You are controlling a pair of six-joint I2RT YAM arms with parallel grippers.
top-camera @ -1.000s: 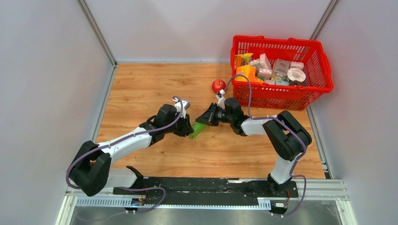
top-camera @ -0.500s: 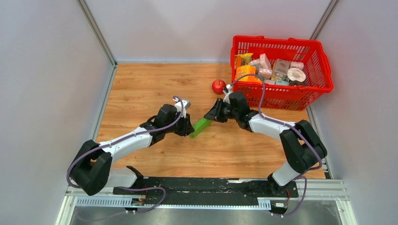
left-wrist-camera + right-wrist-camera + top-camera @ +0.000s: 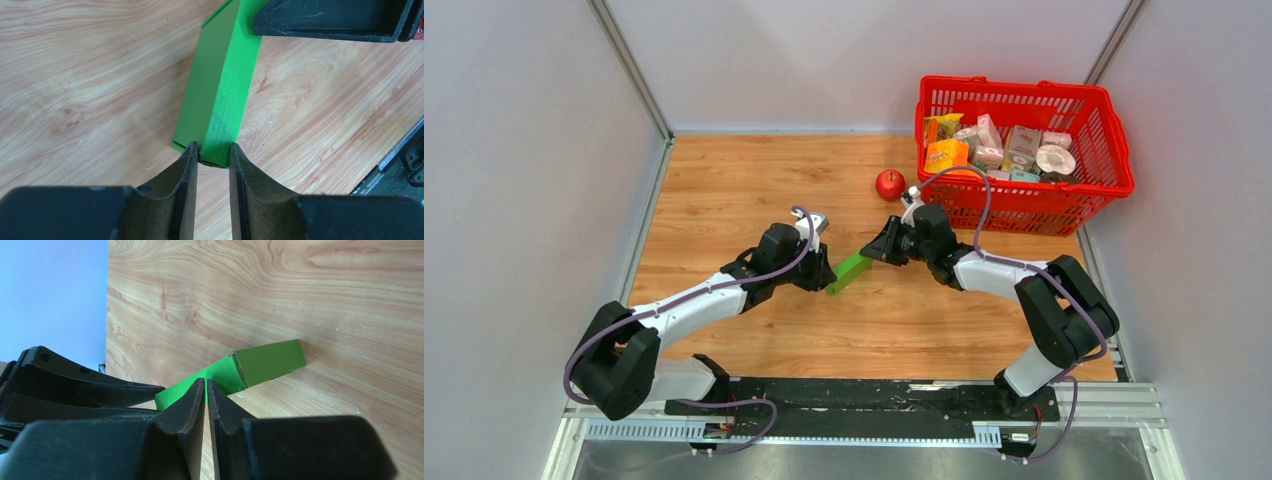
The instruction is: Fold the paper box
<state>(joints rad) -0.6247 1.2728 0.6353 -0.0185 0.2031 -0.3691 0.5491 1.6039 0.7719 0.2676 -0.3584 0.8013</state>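
The paper box (image 3: 851,270) lies in the middle of the table (image 3: 724,190). Its 2 o'clock end is hidden behind the right gripper (image 3: 206,385), whose fingers are almost together, and whether they pinch anything is impossible to say. The left gripper (image 3: 212,152) clamps the 8 o'clock end.

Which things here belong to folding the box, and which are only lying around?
For the job: green box, left gripper, right gripper.
Lying about: apple, red basket, packages inside it.

Left pincer (image 3: 211,150) clamped, right pincer (image 3: 205,385) nearly closed, tips facing each other.
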